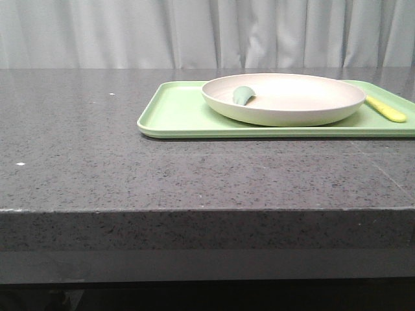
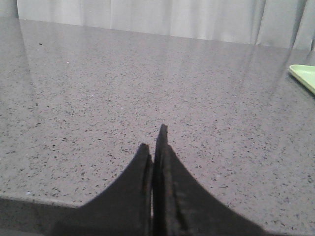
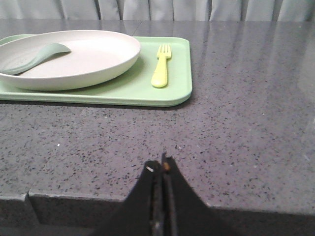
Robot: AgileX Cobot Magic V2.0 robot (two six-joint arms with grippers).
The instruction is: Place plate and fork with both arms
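The off-white plate [image 1: 285, 98] sits on a light green tray [image 1: 175, 113] at the back right of the table; it also shows in the right wrist view [image 3: 93, 56]. A grey-green spoon [image 1: 244, 95] lies in the plate. The pale yellow fork [image 1: 385, 109] lies on the tray beside the plate, seen whole in the right wrist view [image 3: 161, 66]. My left gripper [image 2: 153, 140] is shut and empty over bare table, far from the tray. My right gripper [image 3: 163, 164] is shut and empty near the table's front edge, short of the tray. Neither gripper shows in the front view.
The table is dark grey speckled stone with a front edge [image 1: 207, 210]. A corner of the tray [image 2: 305, 76] shows at the edge of the left wrist view. Pale curtains hang behind the table.
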